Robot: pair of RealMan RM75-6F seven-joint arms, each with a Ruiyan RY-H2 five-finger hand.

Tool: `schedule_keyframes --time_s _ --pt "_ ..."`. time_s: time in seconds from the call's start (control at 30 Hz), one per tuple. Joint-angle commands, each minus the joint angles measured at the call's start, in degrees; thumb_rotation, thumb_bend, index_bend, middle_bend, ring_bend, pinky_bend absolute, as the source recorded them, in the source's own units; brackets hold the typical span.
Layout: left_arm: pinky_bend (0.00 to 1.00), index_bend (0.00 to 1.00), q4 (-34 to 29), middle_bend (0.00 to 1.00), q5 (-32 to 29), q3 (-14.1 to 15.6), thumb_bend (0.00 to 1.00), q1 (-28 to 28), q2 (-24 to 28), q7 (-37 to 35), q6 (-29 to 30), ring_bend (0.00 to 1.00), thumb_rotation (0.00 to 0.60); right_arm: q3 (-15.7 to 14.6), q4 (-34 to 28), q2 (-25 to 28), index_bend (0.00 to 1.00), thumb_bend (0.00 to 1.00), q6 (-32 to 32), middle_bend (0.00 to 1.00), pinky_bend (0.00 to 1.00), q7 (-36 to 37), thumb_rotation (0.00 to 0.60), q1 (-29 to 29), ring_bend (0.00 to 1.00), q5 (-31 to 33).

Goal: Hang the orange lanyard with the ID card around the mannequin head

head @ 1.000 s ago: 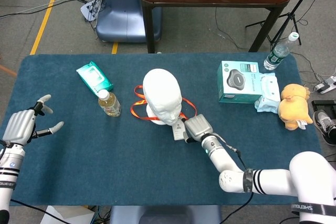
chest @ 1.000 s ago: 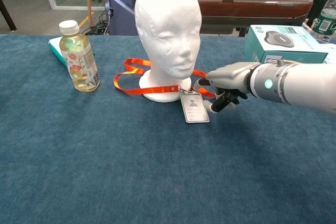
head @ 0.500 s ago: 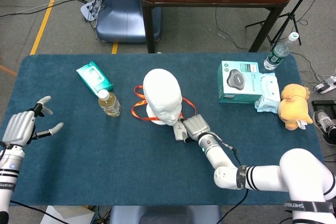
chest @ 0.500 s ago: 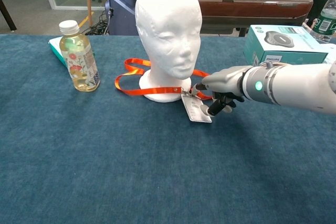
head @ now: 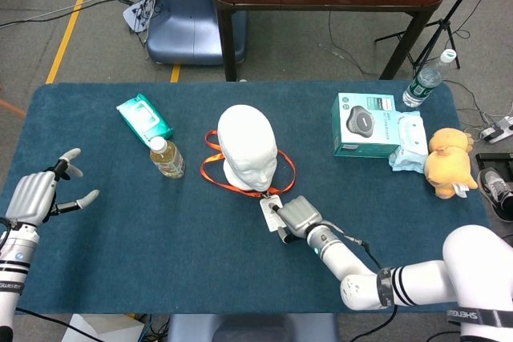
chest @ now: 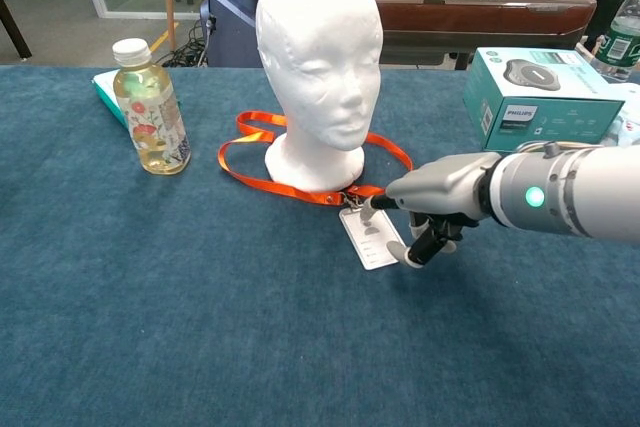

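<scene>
The white mannequin head (head: pixel 247 148) (chest: pixel 320 57) stands upright mid-table. The orange lanyard (head: pixel 210 167) (chest: pixel 250 142) lies flat on the cloth, looped around the head's base. Its ID card (head: pixel 271 212) (chest: pixel 372 239) sits in front of the base, tilted. My right hand (head: pixel 295 216) (chest: pixel 440 202) touches the card's top right edge, a fingertip at the clip and the thumb beside the card. My left hand (head: pixel 32 198) hovers open at the table's left edge, fingers spread, far from the head; the chest view does not show it.
A tea bottle (head: pixel 167 156) (chest: pixel 152 107) stands left of the head, with a green wipes pack (head: pixel 144 116) behind it. A teal box (head: pixel 365 123) (chest: pixel 535 97), a white pack (head: pixel 409 140), a plush toy (head: pixel 447 162) and a water bottle (head: pixel 425 78) crowd the back right.
My right hand has drawn back toward the near edge, dragging the ID card with it; the lanyard's front now stretches out before the base. The left hand has barely moved.
</scene>
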Motion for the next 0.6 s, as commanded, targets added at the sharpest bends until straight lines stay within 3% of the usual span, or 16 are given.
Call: schedule_keyframes --time_s 0.03,0.6 --pt "0.59 0.06 -0.2 0.38 0.2 0.1 0.12 0.1 0.0 0.0 0.1 0.36 0.226 0.2 -0.1 1.0 0.1 0.58 1.7 0.79 0.72 1.7 0.357 -0.5 0.68 -1.0" --pt "0.59 0.06 -0.8 0.38 0.5 0.3 0.12 0.6 0.5 0.3 0.3 0.36 0.226 0.4 5.8 -2.7 0.1 0.58 0.3 0.8 0.72 1.4 0.357 1.5 0.69 2.3"
